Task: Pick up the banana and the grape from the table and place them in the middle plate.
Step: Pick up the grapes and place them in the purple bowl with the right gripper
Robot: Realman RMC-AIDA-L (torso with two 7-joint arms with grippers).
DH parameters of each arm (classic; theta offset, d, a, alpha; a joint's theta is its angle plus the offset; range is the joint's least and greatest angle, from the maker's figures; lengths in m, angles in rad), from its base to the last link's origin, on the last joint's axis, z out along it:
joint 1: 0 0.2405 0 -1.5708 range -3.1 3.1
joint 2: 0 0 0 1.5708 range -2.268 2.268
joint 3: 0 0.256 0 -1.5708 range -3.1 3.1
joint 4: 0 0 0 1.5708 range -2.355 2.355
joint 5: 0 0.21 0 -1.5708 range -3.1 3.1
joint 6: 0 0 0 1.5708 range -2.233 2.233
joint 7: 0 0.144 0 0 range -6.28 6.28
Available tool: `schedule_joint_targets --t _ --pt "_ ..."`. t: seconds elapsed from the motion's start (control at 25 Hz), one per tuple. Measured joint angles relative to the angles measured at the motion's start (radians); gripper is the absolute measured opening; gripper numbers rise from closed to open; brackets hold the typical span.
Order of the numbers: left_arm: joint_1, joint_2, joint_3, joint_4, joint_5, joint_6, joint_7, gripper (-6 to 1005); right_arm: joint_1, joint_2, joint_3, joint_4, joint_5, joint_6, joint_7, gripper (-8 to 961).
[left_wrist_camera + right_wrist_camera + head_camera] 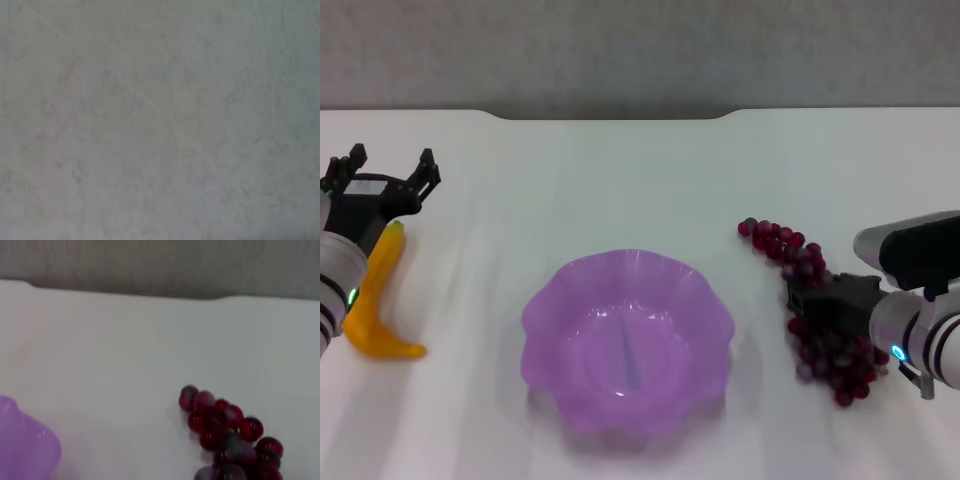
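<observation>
At the centre of the white bench (620, 170) we find the middle plate (627, 342), purple, scalloped and holding nothing. To its left we note the banana (378, 300) lying on the bench, its far end beneath the left gripper (388, 170), whose fingers (425, 165) stand spread wide, high above the bench, without touching the fruit. To the plate's right we record the grape (817, 310) bunch stretched along the bench. We observe the right gripper (818, 297) low over the bunch's middle; we cannot tell how its fingers stand. Through the right wrist view we see the bunch's far end (227, 432) resting on the bench, well apart from the plate rim (25, 445).
</observation>
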Motion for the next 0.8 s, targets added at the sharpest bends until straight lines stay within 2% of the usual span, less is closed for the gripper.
schedule_joint_targets --t 0.2,0.8 --pt "0.004 0.0 0.0 0.0 0.0 -0.001 0.0 886 -0.042 0.001 -0.011 -0.057 -0.001 -0.06 -0.032 385" --pt "0.006 0.0 0.0 0.0 0.0 0.001 0.0 887 -0.058 0.0 -0.024 -0.086 -0.003 -0.134 -0.051 374"
